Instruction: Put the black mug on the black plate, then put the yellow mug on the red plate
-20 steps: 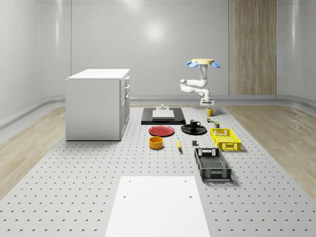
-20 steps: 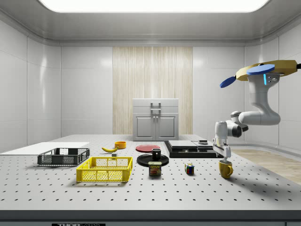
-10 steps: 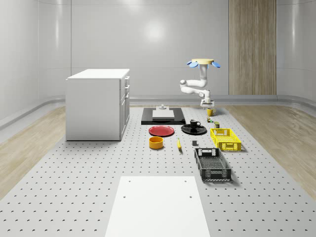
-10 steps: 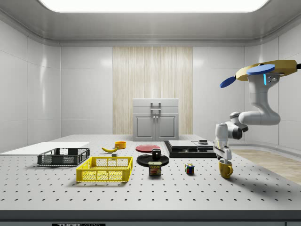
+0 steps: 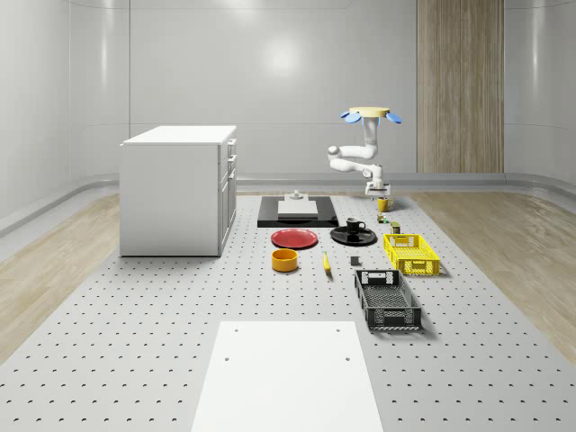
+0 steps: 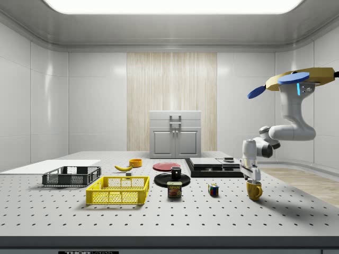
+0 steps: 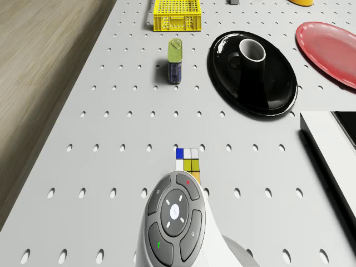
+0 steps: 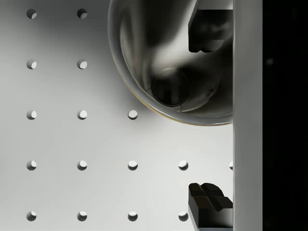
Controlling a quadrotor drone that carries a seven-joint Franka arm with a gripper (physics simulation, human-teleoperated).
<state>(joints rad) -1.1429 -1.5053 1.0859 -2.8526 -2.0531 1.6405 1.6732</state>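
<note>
The black mug (image 7: 253,55) stands upright on the black plate (image 7: 278,94), also seen as mug (image 6: 176,172) on plate (image 6: 161,181). Beside it lies the red plate (image 5: 295,238), bare. The yellow mug (image 6: 254,191) stands on the table at the side view's right; in the whole-scene view this mug (image 5: 382,205) is behind the black plate. The drone (image 5: 370,114) hovers above it. My gripper (image 6: 251,178) hangs open right over the mug. In the wrist view the gripper (image 8: 210,115) straddles the mug (image 8: 159,57) wall, one fingertip (image 8: 209,29) inside, the other outside.
A Rubik's cube (image 7: 187,161) and a can (image 7: 175,60) stand between the yellow mug and the black plate. A yellow crate (image 5: 411,253), a black crate (image 5: 387,298), a banana (image 5: 326,262) and an orange bowl (image 5: 284,260) lie nearer. A white cabinet (image 5: 178,189) stands left.
The arm has lowered the gripper a little, down onto the yellow mug's rim. The drone, mugs and plates have stayed where they were.
</note>
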